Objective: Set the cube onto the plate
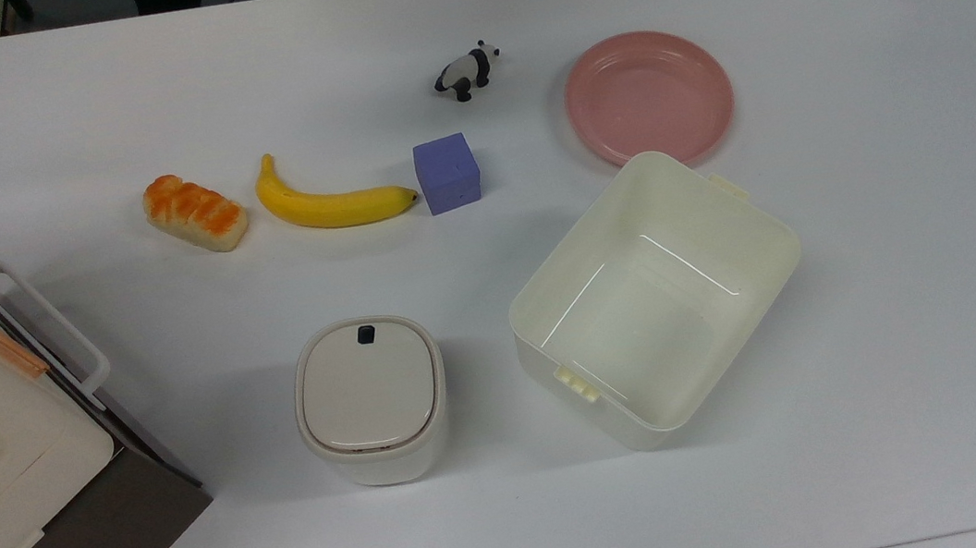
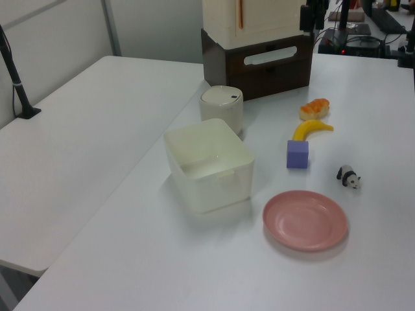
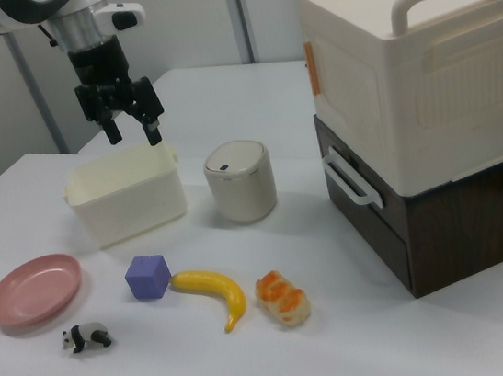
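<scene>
Gripper (image 3: 131, 125) hangs in the air with fingers spread, nothing between them, above the cream tub (image 3: 126, 197) in the right view. The tub is open and sits on the white table (image 1: 871, 283), one corner just beside the plate (image 1: 648, 96).

Cube (image 1: 447, 173) is on the table mid-surface, touching nothing. Banana (image 1: 330, 202) tip is just beside it on the top view's left; the bread toy (image 1: 195, 212) is further that way. Toy panda (image 1: 466, 71) stands between cube and plate, offset toward the table's far edge in the top view.

Plate is bare, well apart from the cube. Lidded white bin (image 1: 370, 398) sits beside the tub. Stacked cream-and-brown box (image 3: 418, 110) is at the table's edge.
</scene>
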You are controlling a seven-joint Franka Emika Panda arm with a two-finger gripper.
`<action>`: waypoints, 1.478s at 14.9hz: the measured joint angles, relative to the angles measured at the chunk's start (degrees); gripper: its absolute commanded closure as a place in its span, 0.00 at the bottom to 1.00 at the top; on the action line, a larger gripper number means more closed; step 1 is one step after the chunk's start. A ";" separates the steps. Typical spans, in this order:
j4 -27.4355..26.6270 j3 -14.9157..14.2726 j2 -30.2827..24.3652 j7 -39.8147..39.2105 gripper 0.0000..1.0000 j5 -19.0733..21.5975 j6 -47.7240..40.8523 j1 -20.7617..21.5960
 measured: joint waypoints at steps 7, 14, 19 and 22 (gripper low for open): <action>0.05 0.07 -0.07 -0.35 0.00 0.01 0.08 0.13; 0.04 0.12 -0.08 -1.53 0.00 2.16 -2.03 0.13; -0.06 0.02 0.07 -2.07 0.00 7.82 -1.37 -0.09; -0.18 0.00 0.29 -3.64 0.00 7.84 -1.36 -0.13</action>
